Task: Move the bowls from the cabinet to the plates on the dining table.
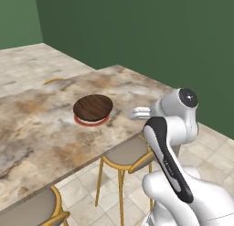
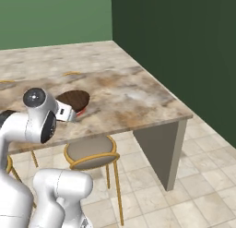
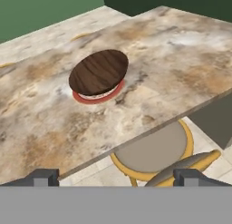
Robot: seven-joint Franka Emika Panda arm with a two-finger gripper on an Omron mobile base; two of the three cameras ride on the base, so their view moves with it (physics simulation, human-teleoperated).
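Dining table (image 3: 190,60) filled upper frame | 1 brown bowl (image 3: 99,72) sat on red-rimmed plate (image 3: 97,97), ahead, up-left of gripper (image 3: 116,177) | fingers apart, empty

Dining room: marbled dining table (image 1: 41,129), stools (image 1: 128,154).
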